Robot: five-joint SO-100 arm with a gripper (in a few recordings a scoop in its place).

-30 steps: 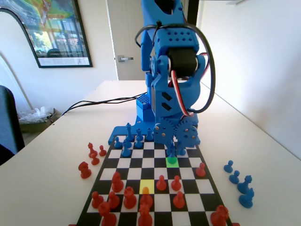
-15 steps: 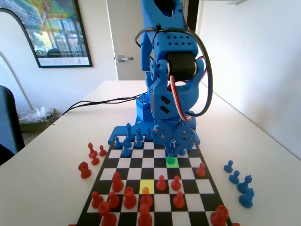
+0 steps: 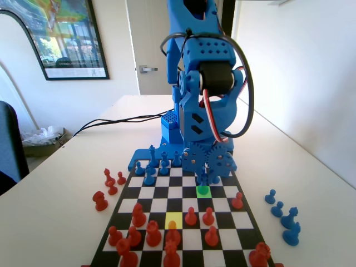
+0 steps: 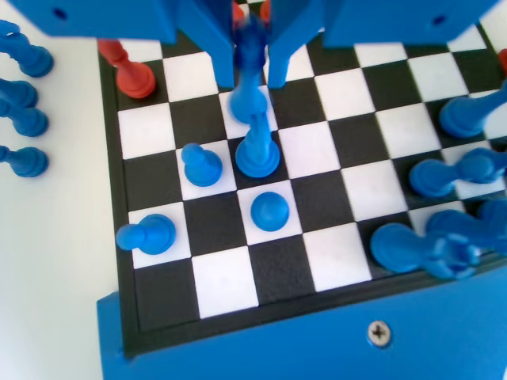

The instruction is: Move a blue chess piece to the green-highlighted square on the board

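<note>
Here the blue chess piece (image 4: 255, 127) hung between the gripper's (image 4: 252, 79) two jaws, its base over a white square of the board (image 4: 333, 261) in the wrist view. Whether that base touched the board or hung just clear could not be told. The jaws stood narrowly apart, closed to the width of the piece and apparently clasping its upper part; the head itself was cut off between them. In the fixed view the gripper (image 3: 204, 177) stood low at the far rows, with the piece's base over the green-highlighted square (image 3: 203, 190). This low, upright hold probably served to set the piece on that square without tipping its neighbours. Two small blue pawns (image 4: 201, 165) stood near it on white squares, one just beside its base. A red piece (image 4: 127, 70) stood at the board's left edge in the wrist view. Other blue pieces at the right edge (image 4: 444, 245) were blurred, their kinds indistinct.
</note>
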